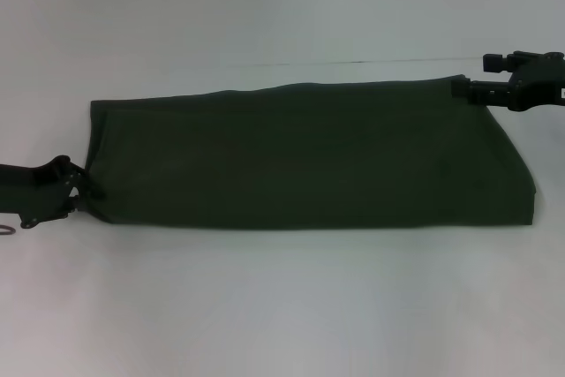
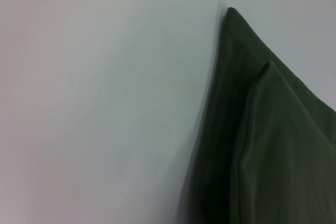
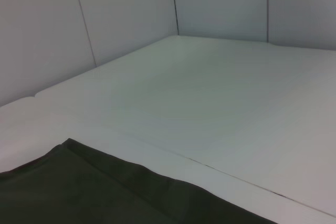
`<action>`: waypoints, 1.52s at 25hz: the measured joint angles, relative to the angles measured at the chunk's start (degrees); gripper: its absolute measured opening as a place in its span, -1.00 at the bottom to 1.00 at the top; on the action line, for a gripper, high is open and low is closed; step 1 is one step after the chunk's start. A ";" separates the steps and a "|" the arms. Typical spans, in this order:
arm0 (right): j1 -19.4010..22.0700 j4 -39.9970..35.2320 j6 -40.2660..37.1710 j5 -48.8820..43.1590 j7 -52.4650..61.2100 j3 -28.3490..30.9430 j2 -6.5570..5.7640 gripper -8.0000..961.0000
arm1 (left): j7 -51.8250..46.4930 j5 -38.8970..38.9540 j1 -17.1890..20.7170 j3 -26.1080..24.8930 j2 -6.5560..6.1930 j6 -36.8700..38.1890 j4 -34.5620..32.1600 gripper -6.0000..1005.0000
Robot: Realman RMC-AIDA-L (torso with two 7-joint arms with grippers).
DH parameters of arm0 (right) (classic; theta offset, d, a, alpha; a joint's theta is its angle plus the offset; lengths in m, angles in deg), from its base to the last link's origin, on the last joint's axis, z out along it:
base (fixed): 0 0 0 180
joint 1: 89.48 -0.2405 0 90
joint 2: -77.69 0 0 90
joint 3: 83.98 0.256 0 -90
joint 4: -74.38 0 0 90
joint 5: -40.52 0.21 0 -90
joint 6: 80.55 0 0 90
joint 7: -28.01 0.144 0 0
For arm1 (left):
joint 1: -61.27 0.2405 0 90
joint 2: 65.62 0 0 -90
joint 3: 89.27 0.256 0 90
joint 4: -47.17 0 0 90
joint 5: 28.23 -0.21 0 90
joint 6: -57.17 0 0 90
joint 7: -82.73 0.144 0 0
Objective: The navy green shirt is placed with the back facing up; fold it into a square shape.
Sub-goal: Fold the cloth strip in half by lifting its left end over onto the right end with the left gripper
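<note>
You have the navy green shirt [image 1: 309,156] folded into a long band across the middle of the worktop [image 1: 282,306]. Your left hand [image 1: 86,187] is closing on its lower-left corner; your right hand [image 1: 461,89] is open above the upper-right corner.

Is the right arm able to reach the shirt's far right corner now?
Probably yes: the right gripper is already above that corner of the shirt, with nothing between them.
</note>
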 joint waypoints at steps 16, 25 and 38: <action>-0.40 0.00 1.10 0.00 -0.04 -0.14 0.17 0.72 | 1.65 0.23 -0.02 0.09 0.02 0.35 -0.02 -0.91; -0.49 0.00 1.20 0.00 -0.04 -0.27 0.58 0.72 | 2.95 0.53 0.88 -1.42 -0.26 2.03 -1.76 -0.89; -0.67 0.00 1.50 -0.01 0.07 -0.72 0.80 0.72 | 3.47 1.51 1.27 -2.51 -0.23 1.83 -1.49 -0.82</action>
